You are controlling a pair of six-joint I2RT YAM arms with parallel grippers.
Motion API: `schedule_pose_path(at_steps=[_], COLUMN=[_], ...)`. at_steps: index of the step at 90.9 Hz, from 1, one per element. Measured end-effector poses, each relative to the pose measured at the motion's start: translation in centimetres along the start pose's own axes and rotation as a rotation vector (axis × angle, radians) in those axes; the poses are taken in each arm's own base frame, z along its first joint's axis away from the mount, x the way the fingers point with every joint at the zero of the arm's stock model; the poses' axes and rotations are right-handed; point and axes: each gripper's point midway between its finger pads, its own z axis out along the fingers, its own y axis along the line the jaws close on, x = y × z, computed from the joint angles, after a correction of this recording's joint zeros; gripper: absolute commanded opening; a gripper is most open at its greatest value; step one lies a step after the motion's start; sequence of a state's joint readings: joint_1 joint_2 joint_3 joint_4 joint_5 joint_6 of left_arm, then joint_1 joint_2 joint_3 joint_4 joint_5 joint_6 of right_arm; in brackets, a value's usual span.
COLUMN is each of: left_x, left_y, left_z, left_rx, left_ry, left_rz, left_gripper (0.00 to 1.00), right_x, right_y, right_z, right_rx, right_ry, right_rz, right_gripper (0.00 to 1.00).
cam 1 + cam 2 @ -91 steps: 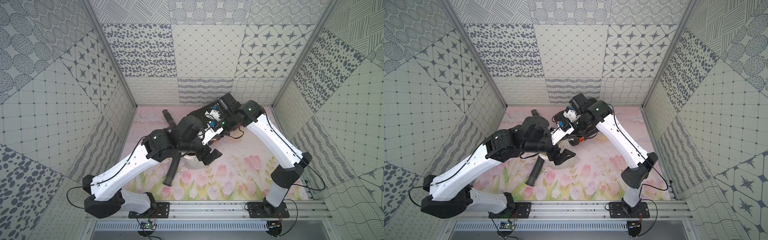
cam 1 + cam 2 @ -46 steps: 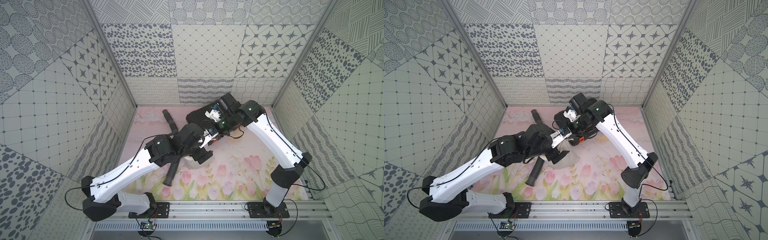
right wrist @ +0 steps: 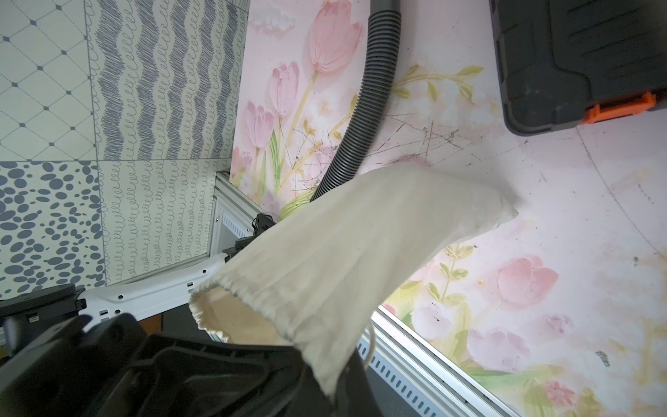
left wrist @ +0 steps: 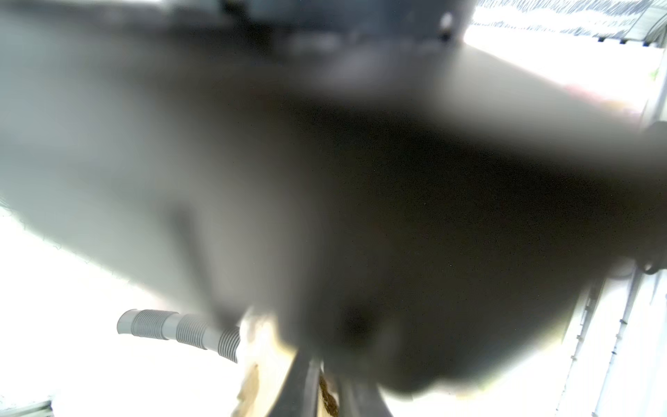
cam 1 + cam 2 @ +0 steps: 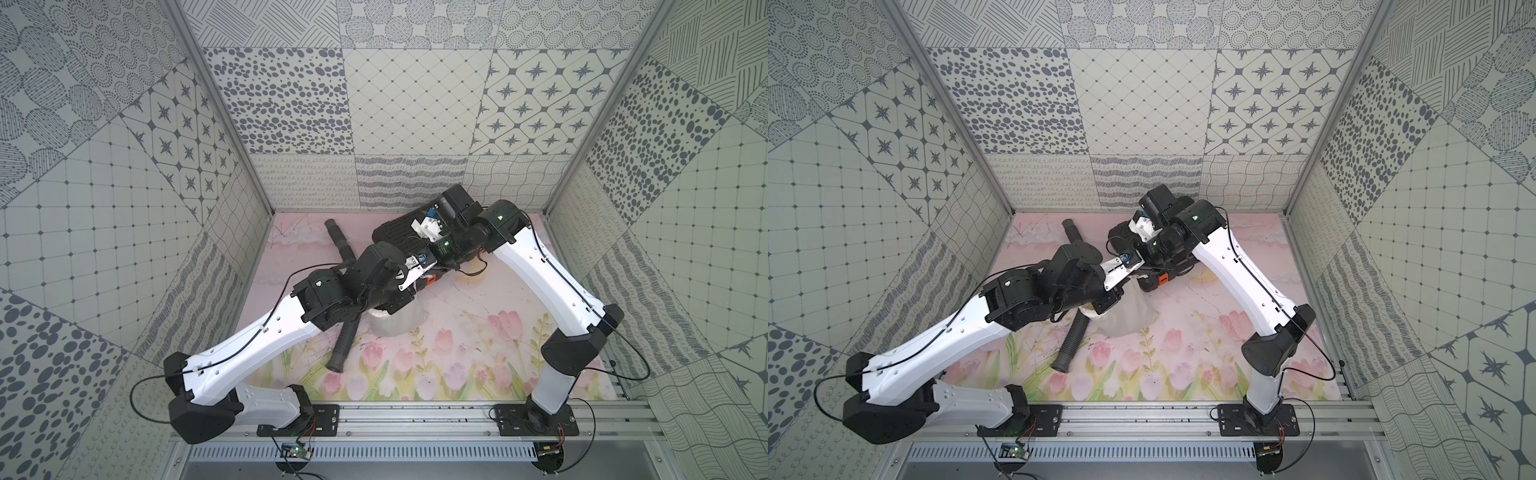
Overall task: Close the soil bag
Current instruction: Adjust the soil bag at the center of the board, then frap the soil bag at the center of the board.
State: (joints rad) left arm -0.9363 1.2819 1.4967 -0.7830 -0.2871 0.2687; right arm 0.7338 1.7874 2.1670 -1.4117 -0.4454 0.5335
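Mid-closing: your right gripper (image 3: 334, 377) pinches the rim of the soil bag (image 3: 361, 245), mouth gaping, above the floral mat (image 3: 559, 187) beside the hose (image 3: 361, 119). Your left gripper (image 4: 310, 382) is pressed together at the mouth, on what is unclear. Next, likely: pull the cord (image 3: 369, 348) taut.

Cloth bag (image 3: 361, 245): 1. Black case (image 3: 577, 54): 1. Ribbed hose (image 3: 375, 90): 1. Robot arms: 2, namely left arm (image 5: 266, 336) and right arm (image 5: 548, 270).

Both top views are bright and sharp; the left wrist view is mostly dark blur.
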Motion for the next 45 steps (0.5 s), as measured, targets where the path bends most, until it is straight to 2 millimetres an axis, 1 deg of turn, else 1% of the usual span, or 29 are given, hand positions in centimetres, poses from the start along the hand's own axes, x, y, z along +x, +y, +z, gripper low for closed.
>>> schedule_pose_path(at_steps=[13,19,21,38,40,41,43,45], left_x=[0.37,0.51,0.53,0.50,0.47,0.46,0.45,0.46], left_y=[0.12,0.06,0.03,-0.27,-0.32,-0.33,-0.34,-0.35], left_z=[-0.51,-0.56,-0.56,-0.21,-0.14,-0.11,-0.07,-0.04], left_rx=[0.021,0.032,0.036,0.060,0.064,0.065,0.066,0.067], left_ry=[-0.010,-0.013,-0.013,-0.016,-0.016,-0.016,-0.017,-0.016], left_rz=[-0.011,-0.016,-0.018,-0.034,-0.037,-0.038,-0.038,-0.040], left_gripper=[0.08,0.04,0.00,0.00,0.00,0.00,0.00,0.00], right_x=[0.20,0.23,0.25,0.46,0.47,0.46,0.48,0.45], right_y=[0.33,0.36,0.38,0.31,0.27,0.22,0.19,0.14], right_z=[0.02,0.03,0.04,0.04,0.03,0.02,-0.01,-0.01], right_rx=[-0.016,-0.017,-0.018,-0.015,-0.014,-0.013,-0.013,-0.012], right_ry=[0.010,0.011,0.012,0.020,0.021,0.021,0.022,0.021], right_rz=[-0.008,-0.009,-0.010,-0.008,-0.007,-0.006,-0.004,-0.005], right_gripper=[0.00,0.00,0.00,0.01,0.10,0.16,0.24,0.28])
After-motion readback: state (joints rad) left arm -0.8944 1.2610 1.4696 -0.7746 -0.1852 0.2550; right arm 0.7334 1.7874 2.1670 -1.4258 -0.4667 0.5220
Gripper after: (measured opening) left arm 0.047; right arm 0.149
